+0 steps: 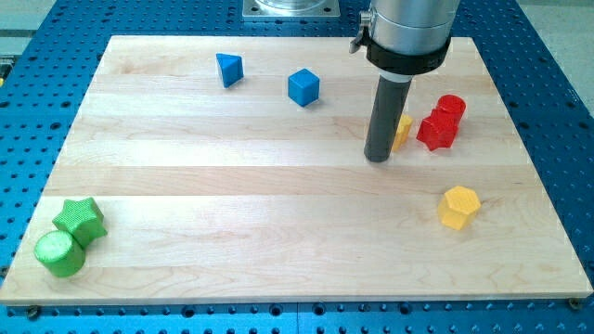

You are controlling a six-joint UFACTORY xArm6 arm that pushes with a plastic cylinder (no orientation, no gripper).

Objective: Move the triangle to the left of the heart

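1. Standing upright over the board's upper right part, the arm drops from the view's top as a grey cylinder that narrows to a straight dark rod; my tip [378, 158] rests on the wooden board [278, 241].
2. There is no pincer on this arm, so nothing is open, closed or gripped; the rod alone meets the board.
3. A small yellow block [402, 130] sits just to the view's right of the rod, partly hidden behind it; its shape cannot be made out, nor whether the rod touches it.
4. The blue triangle [229, 70] lies near the board's upper edge, well to the view's left of my tip, with the blue cube [303, 87] between them.
5. A red cylinder [451, 107] and a red star-like block [435, 131] touch each other to the view's right of the yellow block.
6. A yellow hexagonal block [458, 206] lies lower right.
7. A green star [79, 219] and a green cylinder [59, 252] touch at the lower left corner.
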